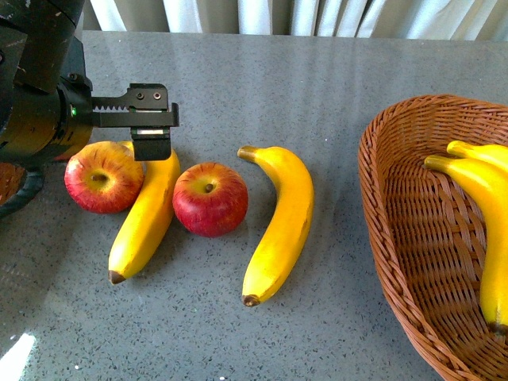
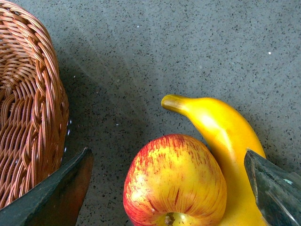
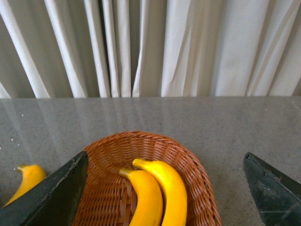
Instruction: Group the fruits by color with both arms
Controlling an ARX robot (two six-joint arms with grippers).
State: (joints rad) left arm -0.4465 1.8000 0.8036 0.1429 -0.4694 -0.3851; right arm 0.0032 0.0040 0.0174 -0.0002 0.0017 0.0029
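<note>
Arm pose and fruit layout on a grey table (image 1: 317,71): the left arm (image 1: 36,87) slants down from the left edge. Its left gripper (image 1: 155,127) is poised over the left apple (image 1: 103,176) and the left banana (image 1: 147,218) touching it, with fingers (image 2: 56,193) spread wide around the apple without gripping it and a left basket (image 2: 28,108) close beside. Further right lie a second apple (image 1: 209,198), against that banana, and a second banana (image 1: 278,226) slightly apart, with bare tabletop before and behind them. At the right edge the right basket (image 1: 397,238) holds two bananas (image 1: 484,198), and the right gripper (image 3: 164,157), seen only from its wrist, hangs above it, fingers wide and empty.
</note>
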